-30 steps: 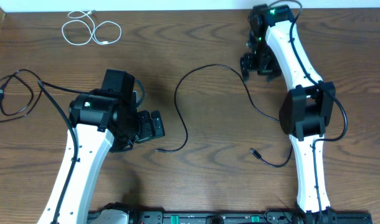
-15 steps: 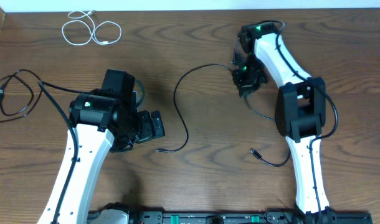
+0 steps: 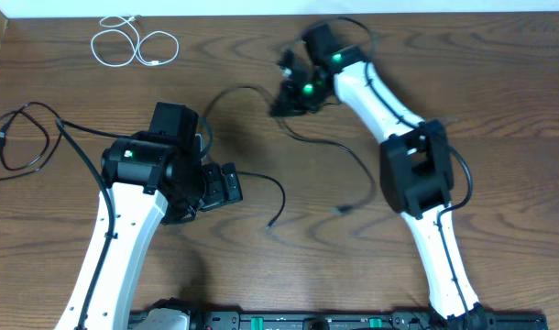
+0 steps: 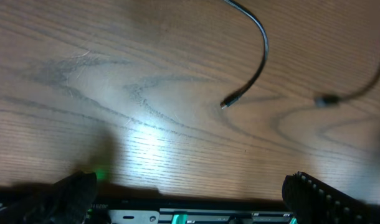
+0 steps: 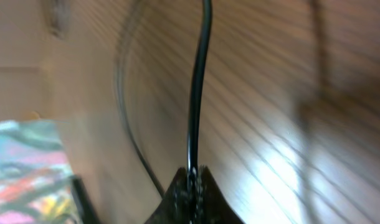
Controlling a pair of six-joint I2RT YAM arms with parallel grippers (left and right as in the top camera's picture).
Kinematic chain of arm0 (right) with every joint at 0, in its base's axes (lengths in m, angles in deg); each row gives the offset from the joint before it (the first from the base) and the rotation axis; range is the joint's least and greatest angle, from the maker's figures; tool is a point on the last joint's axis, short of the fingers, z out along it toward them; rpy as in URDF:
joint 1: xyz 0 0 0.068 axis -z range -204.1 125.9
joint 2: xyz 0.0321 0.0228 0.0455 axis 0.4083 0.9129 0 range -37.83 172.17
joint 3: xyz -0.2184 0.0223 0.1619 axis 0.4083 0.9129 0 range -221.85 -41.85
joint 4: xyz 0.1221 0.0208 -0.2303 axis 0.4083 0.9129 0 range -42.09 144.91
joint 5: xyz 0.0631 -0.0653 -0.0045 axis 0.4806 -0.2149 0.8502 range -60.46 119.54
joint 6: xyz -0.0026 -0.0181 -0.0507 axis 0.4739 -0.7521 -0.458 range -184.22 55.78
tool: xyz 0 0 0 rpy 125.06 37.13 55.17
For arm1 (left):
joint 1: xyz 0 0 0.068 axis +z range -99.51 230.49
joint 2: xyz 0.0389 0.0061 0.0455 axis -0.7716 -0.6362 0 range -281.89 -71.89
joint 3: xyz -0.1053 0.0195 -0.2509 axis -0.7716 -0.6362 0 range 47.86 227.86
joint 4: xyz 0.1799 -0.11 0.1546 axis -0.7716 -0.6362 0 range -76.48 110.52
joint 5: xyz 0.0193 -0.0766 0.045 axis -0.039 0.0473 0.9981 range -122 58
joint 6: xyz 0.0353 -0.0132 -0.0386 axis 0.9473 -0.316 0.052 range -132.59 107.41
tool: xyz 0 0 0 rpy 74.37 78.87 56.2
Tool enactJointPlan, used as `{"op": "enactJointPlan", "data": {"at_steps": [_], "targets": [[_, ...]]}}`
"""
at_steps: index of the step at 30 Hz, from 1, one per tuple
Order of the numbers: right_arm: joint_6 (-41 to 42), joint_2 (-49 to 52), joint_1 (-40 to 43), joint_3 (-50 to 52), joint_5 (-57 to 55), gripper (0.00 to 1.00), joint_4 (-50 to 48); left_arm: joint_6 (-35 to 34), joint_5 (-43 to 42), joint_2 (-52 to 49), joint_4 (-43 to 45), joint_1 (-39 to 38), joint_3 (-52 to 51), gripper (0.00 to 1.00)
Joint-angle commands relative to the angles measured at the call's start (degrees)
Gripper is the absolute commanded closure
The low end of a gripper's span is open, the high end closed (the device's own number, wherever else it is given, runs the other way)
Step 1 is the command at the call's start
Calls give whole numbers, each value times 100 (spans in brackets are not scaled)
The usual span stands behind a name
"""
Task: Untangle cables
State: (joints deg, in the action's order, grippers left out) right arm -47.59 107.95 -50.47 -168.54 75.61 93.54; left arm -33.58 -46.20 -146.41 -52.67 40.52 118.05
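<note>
The right gripper (image 5: 191,183), open a second ago, is now shut tight on a black cable (image 5: 199,93) and has swung left, dragging it toward the table's (image 3: 289,275) top centre. This draws the cable's ends closer together. It is thin and limp, trailing in loose curves. A white cable (image 3: 133,44) is coiled top left. The left gripper (image 4: 193,190) hangs wide open, empty.

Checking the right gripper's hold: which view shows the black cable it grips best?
Right wrist: the black cable runs into the shut right gripper, pinched at its tips. Overhead shows its loops, with the grip hidden. Left wrist shows only its two loose ends.
</note>
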Motion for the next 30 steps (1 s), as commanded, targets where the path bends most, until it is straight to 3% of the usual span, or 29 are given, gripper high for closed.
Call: {"op": "enactJointPlan", "data": {"at_steps": [1, 8, 13, 14, 16, 17, 19, 20, 30], "targets": [[1386, -4, -448, -107, 717, 99, -763, 11, 79, -7, -20, -9, 15, 0], [3237, -4, -1279, -107, 1156, 99, -3379, 9, 79, -7, -20, -9, 15, 0], [3757, -4, -1663, -107, 1080, 98, -4179, 9, 79, -7, -17, -9, 15, 0], [3744, -4, -1685, -107, 1038, 91, -4170, 9, 79, -7, -20, -9, 15, 0], [3519, -4, -1692, -107, 960, 43, -4098, 11, 79, -7, -20, -9, 15, 0], [3327, -4, -1670, -107, 811, 25, -3915, 9, 79, -7, -20, -9, 15, 0], [3040, -4, -1598, -107, 326, 5, -3353, 9, 79, -7, -20, -9, 15, 0], [2931, -4, -1552, -107, 83, 1, -3071, 11, 79, -7, -20, -9, 15, 0], [1606, -205, -503, -109, -1478, 1, 94, 9, 79, -7, -20, -9, 15, 0]]}}
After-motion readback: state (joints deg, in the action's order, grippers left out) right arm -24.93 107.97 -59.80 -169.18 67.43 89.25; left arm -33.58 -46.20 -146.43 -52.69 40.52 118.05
